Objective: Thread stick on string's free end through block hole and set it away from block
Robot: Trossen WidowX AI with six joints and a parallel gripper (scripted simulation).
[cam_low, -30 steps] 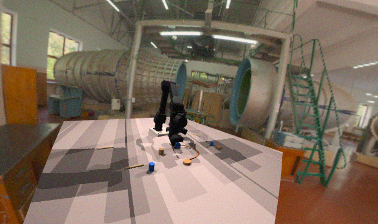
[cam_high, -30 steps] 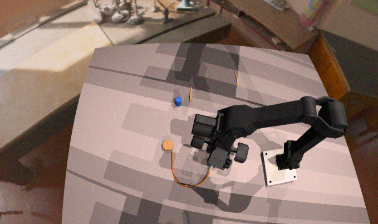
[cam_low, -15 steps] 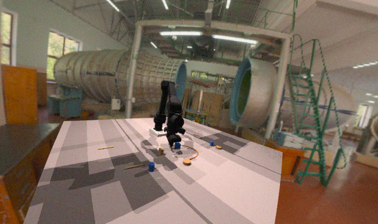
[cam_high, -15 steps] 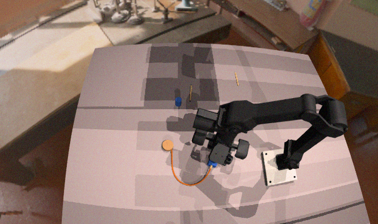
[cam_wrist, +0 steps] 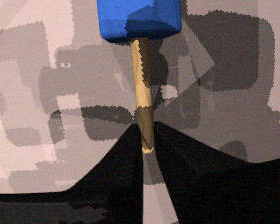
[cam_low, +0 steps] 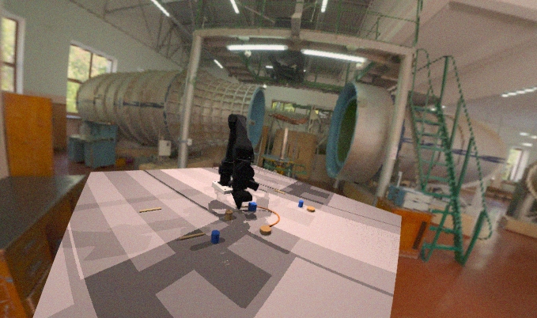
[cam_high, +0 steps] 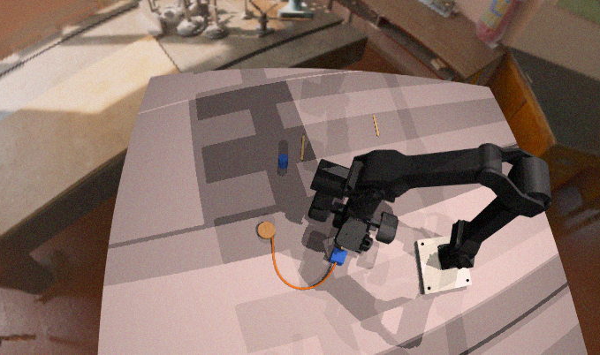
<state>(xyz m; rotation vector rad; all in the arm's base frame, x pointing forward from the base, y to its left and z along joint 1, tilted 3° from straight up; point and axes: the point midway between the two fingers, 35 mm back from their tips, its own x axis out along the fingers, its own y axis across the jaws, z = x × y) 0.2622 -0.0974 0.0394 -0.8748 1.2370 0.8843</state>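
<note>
The blue block (cam_high: pixel 338 256) (cam_low: pixel 252 206) (cam_wrist: pixel 139 19) stands on the table. My gripper (cam_low: pixel 240 206) (cam_wrist: pixel 145 129) is shut on the stick (cam_wrist: pixel 142 85), close beside the block. The stick sticks out of the block's near face, and its end lies between my fingertips. The orange string (cam_high: pixel 302 288) (cam_low: pixel 278 217) curves from the round wooden button (cam_high: pixel 266 230) (cam_low: pixel 265 229) to the block's opposite side. The inside of the hole is hidden, and the block's far face is outside the wrist view.
A blue cylinder (cam_high: pixel 283 161) (cam_low: pixel 215 236) stands near a loose stick (cam_high: pixel 302 147) (cam_low: pixel 191 236). Another loose stick (cam_high: pixel 375 125) (cam_low: pixel 150 210) lies farther off. The exterior view also shows a brown cylinder (cam_low: pixel 228 214), a second blue cylinder (cam_low: pixel 300 203) and a wooden disc (cam_low: pixel 310 209).
</note>
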